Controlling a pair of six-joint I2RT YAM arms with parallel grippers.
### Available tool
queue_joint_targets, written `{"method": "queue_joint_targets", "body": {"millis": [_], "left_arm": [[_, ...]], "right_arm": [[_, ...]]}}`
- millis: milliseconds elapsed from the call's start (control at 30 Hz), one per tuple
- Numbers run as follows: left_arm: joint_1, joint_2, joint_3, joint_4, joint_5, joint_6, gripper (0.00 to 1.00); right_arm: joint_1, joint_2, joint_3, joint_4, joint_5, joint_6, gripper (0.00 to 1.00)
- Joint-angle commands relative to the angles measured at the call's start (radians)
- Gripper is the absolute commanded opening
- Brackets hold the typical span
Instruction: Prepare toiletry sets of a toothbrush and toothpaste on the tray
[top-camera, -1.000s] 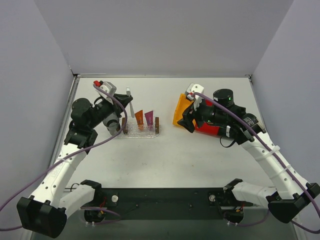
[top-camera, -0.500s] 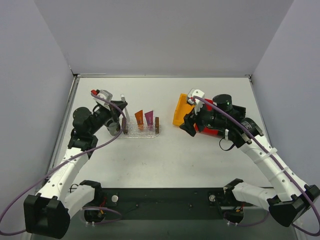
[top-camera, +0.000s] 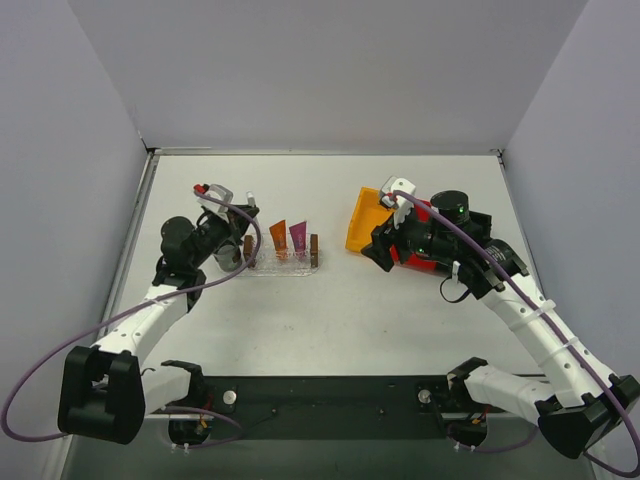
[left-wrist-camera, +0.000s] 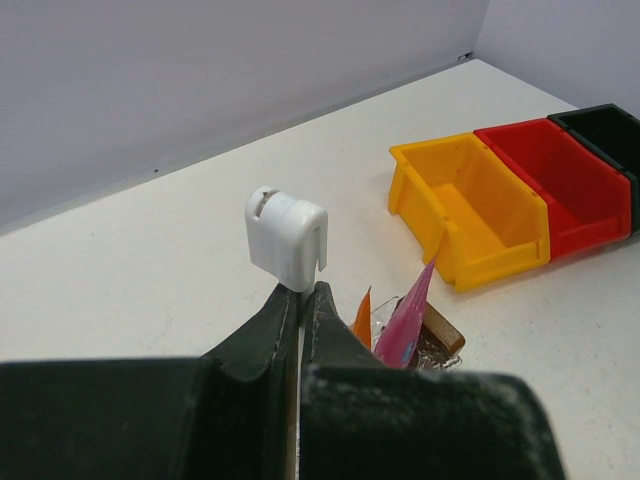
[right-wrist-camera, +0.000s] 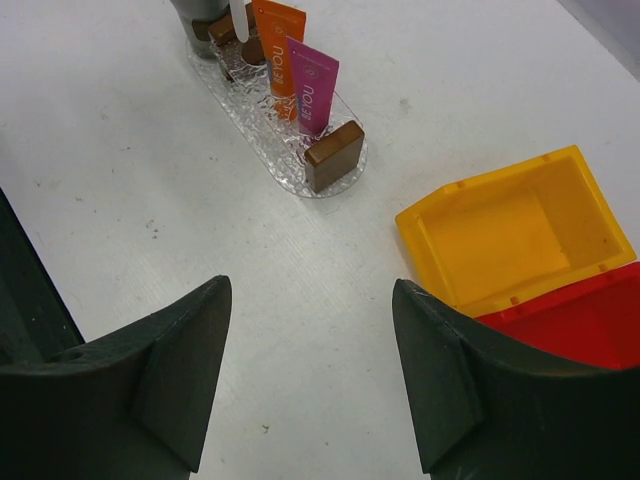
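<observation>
Left wrist view: left jaws (left-wrist-camera: 300, 298) pinched shut on the slim white plastic toothbrush (left-wrist-camera: 287, 238), long axis upright.
Tray: narrow clear plastic tray with brown wooden end blocks (top-camera: 283, 268), left of centre in the top view, the toothbrush at its left end; orange tube (top-camera: 278, 234) and pink tube (top-camera: 298, 235) stand inside.
Right jaws (right-wrist-camera: 308, 320): half open, empty, farther away.

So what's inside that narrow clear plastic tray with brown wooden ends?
An orange squeeze tube and a pink squeeze tube stand upright inside the tray. The left gripper holds a slim white toothbrush at one end; its lower tip is hidden.
</observation>
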Motion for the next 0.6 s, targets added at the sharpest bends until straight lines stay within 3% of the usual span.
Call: {"method": "queue_joint_targets", "body": {"millis": [0, 567], "left_arm": [[0.006, 0.033, 0.001, 0.131, 0.002, -0.004, 0.0], [0.005, 0.115, -0.039, 0.228, 0.01, 0.009, 0.0]], "right_arm": [[-0.012, -0.028, -0.006, 0.045, -0.036, 0.015, 0.6], [-0.022, -0.025, -0.019, 0.056, -0.046, 0.018, 0.6]]}}
